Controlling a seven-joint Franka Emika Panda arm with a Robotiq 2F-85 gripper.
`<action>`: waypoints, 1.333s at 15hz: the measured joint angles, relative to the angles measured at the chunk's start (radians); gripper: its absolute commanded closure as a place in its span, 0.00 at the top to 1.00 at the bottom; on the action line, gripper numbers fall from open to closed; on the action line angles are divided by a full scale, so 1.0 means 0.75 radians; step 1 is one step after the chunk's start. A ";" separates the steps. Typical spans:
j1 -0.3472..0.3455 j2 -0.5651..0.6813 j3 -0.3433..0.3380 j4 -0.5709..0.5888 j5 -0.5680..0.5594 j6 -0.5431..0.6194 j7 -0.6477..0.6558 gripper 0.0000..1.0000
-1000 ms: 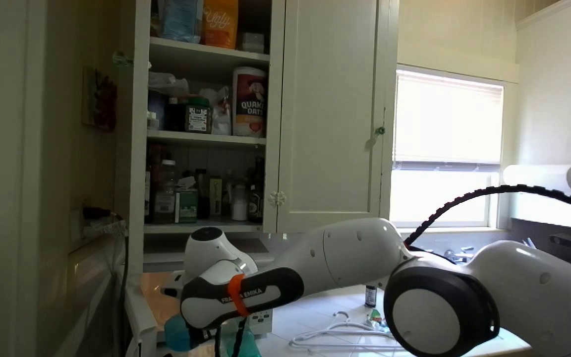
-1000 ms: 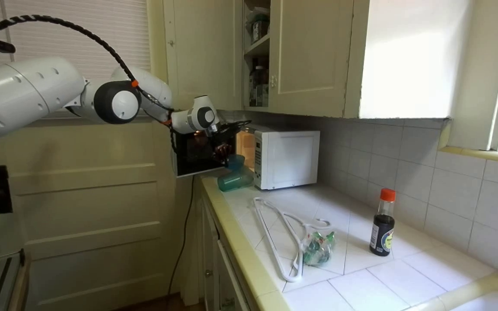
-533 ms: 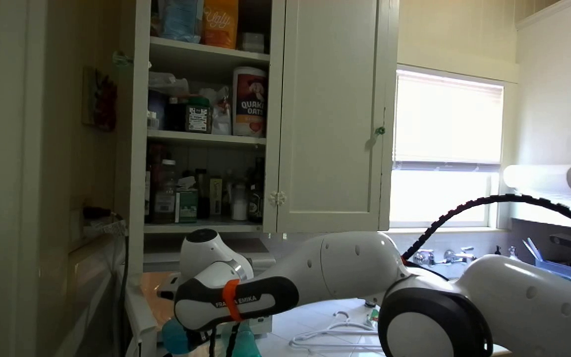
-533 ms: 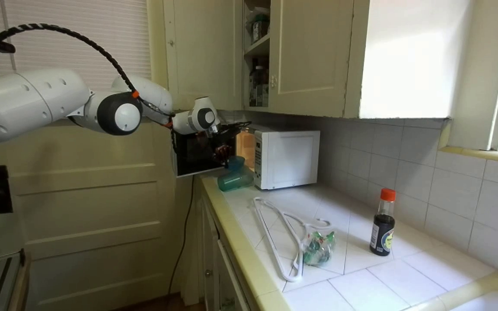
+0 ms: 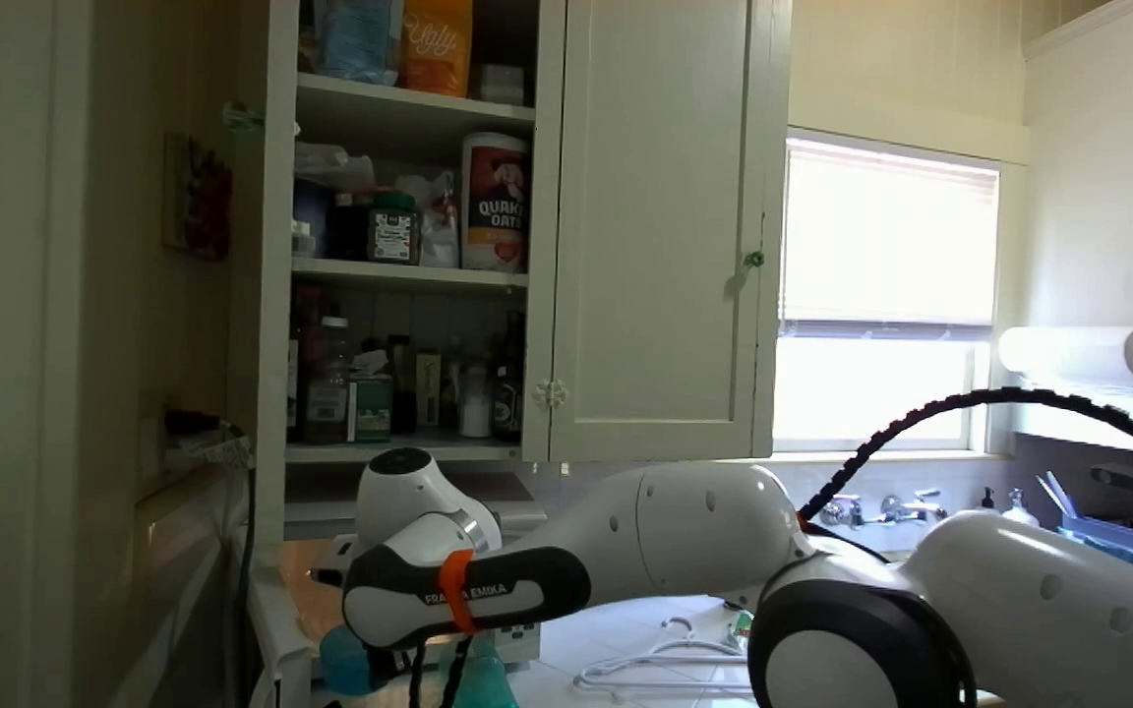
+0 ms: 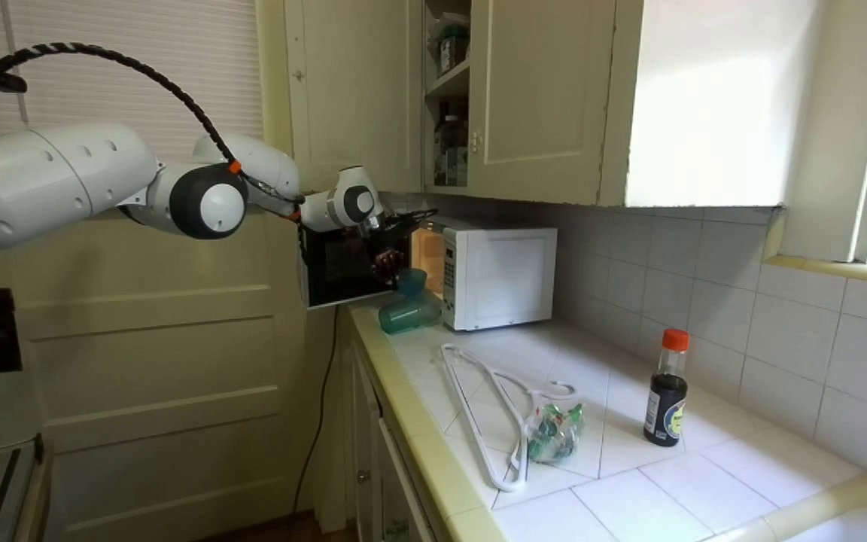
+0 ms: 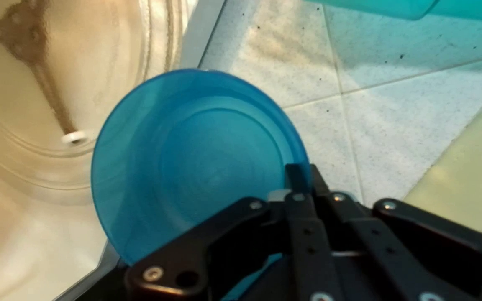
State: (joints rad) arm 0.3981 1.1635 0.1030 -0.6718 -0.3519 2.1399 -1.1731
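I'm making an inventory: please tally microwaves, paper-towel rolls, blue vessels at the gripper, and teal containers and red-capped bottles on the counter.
Microwave: 1
Paper-towel roll: 1
Blue vessel: 1, pinched at the rim by the gripper
Teal container: 1
Red-capped bottle: 1
Total: 5

Arm [image 6: 50, 173]: extended — enters from the frame's edge in both exterior views, reaching across roughly level.
Forearm [image 5: 694, 521]: slopes downward in an exterior view.
Wrist [image 6: 354, 199]: at the arm's far end, bent.
Gripper [image 7: 308, 171]: hangs below the wrist, directed downward, jaws drawn close.
Fingers [image 7: 295, 177]: side by side in the wrist view — tips close together.
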 measured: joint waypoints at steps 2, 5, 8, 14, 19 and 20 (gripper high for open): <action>-0.001 0.017 0.001 0.023 0.029 -0.045 -0.006 0.01; -0.007 0.045 -0.002 0.065 0.055 -0.062 -0.007 0.01; -0.007 0.070 -0.024 0.132 0.055 -0.062 -0.007 0.01; 0.001 0.105 -0.040 0.205 0.067 -0.164 -0.007 0.01; 0.003 0.127 -0.042 0.248 0.084 -0.226 -0.014 0.04; 0.007 0.131 -0.041 0.262 0.084 -0.226 -0.036 0.04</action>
State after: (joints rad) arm 0.4032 1.2616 0.0722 -0.4757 -0.2886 1.9704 -1.2001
